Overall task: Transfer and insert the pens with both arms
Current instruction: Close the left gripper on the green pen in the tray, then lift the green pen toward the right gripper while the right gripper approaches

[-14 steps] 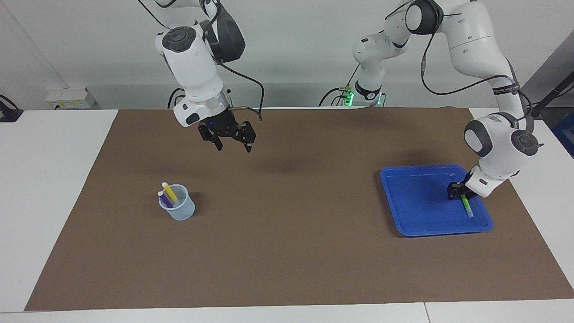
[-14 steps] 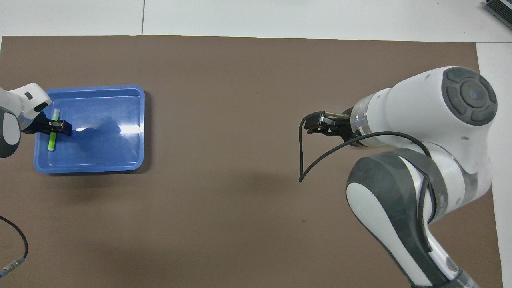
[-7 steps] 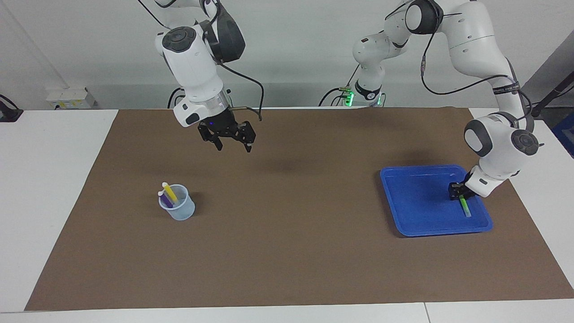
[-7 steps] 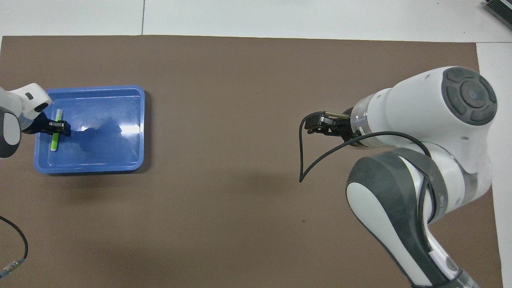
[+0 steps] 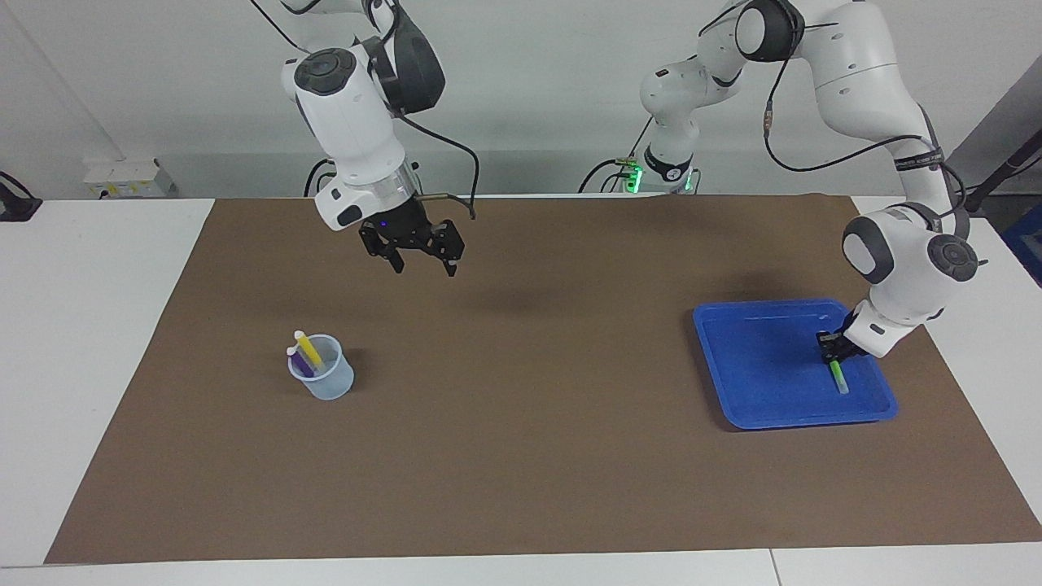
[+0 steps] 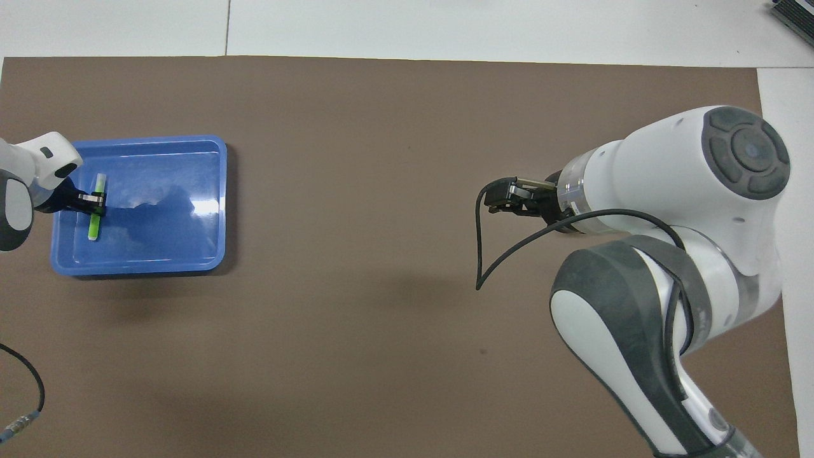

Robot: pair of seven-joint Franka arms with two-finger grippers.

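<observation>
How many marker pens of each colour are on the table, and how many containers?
Purple marker pen: 1
Yellow marker pen: 1
Green marker pen: 1
Translucent plastic cup: 1
Blue plastic tray: 1
Total: 5

A broad brown mat (image 5: 521, 456) covers most of my white worktop (image 5: 89, 342). On it, a shallow blue plastic tray (image 5: 757, 366) sits toward one end and a small translucent pale-blue cup (image 5: 326, 382) toward the other, well apart.

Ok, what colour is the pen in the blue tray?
Bright green, with a pale end. The pen shows best in the overhead view, at the left gripper.
</observation>
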